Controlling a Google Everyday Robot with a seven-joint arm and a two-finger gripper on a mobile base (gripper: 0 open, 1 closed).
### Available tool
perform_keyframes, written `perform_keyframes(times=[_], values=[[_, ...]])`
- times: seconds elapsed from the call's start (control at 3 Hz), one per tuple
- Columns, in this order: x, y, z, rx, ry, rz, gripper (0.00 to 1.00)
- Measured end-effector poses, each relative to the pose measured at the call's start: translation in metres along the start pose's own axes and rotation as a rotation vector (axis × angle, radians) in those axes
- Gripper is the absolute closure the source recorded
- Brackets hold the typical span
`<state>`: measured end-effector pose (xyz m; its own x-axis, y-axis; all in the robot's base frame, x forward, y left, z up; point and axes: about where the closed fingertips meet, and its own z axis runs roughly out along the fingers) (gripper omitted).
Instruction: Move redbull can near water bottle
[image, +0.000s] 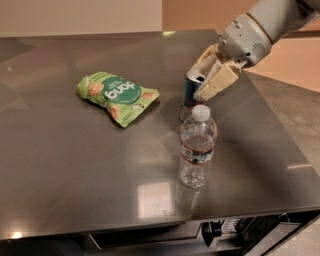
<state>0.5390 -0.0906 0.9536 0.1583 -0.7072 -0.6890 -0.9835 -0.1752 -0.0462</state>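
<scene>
Hand (197, 81) at far right of the tabletop (60, 165), reaching in from the upper right. Its two pale fingers (216, 82) straddle the upper part of the redbull can (189, 100), one on the far side and one on the near-right side, clamped on it.

Redbull can: long axis close to vertical, silver top up, leaning slightly right. Its lower end sits just behind the water bottle's cap; contact with the tabletop cannot be told.

Water bottle (198, 147): upright, white cap up, just nearer than the can.

Green snack bag (117, 95): lying flat, left of the can, apart from it.
</scene>
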Motion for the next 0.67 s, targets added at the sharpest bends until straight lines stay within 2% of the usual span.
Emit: perform_keyframes(times=[0.67], values=[[0.006, 0.028, 0.001, -0.035, 0.008, -0.059, 1.0]])
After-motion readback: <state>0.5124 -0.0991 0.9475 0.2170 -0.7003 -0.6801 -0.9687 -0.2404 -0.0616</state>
